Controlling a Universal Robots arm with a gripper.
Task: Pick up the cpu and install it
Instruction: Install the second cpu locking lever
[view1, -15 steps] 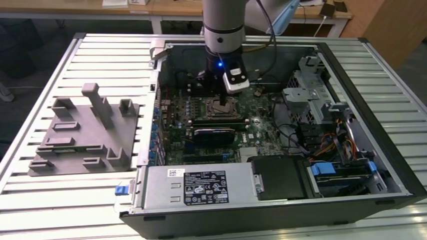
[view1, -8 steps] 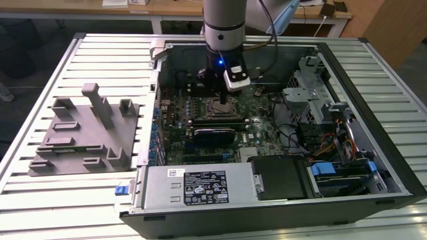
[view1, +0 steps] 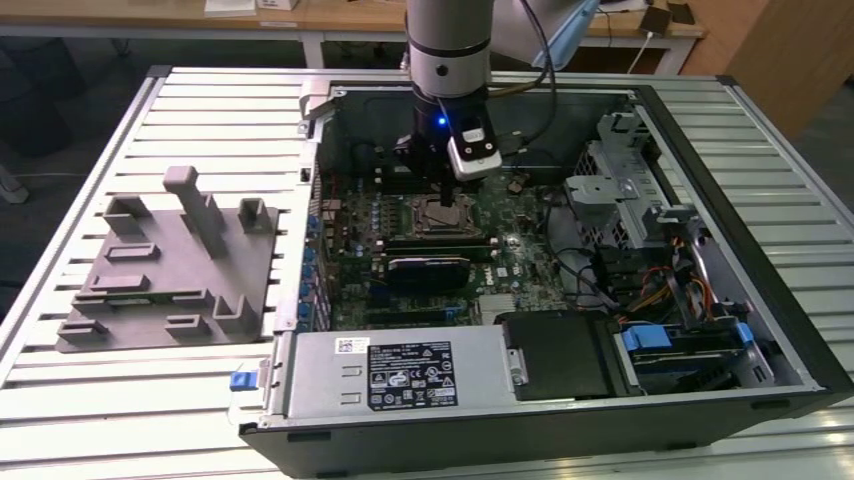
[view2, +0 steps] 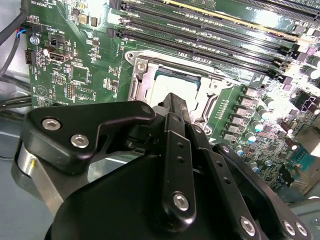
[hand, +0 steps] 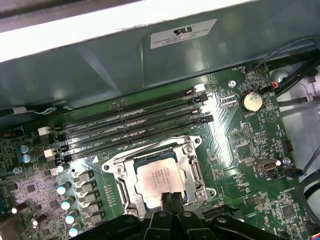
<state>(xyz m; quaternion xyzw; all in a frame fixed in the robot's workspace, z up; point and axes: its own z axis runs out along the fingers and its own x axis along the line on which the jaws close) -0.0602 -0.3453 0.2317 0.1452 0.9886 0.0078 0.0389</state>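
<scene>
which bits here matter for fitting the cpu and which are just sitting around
For the job:
cpu, lying in the socket frame
gripper, right over the cpu's edge
motherboard

Just there:
grey tray outside the case
memory slots
coin battery
power supply

In the first wrist view the cpu (hand: 161, 175) lies flat inside the socket frame (hand: 161, 176) on the green motherboard (hand: 240, 145). The black claw (hand: 171, 198), tips together, hovers above the chip. Four memory slots (hand: 135, 122) run beside the socket.
</scene>
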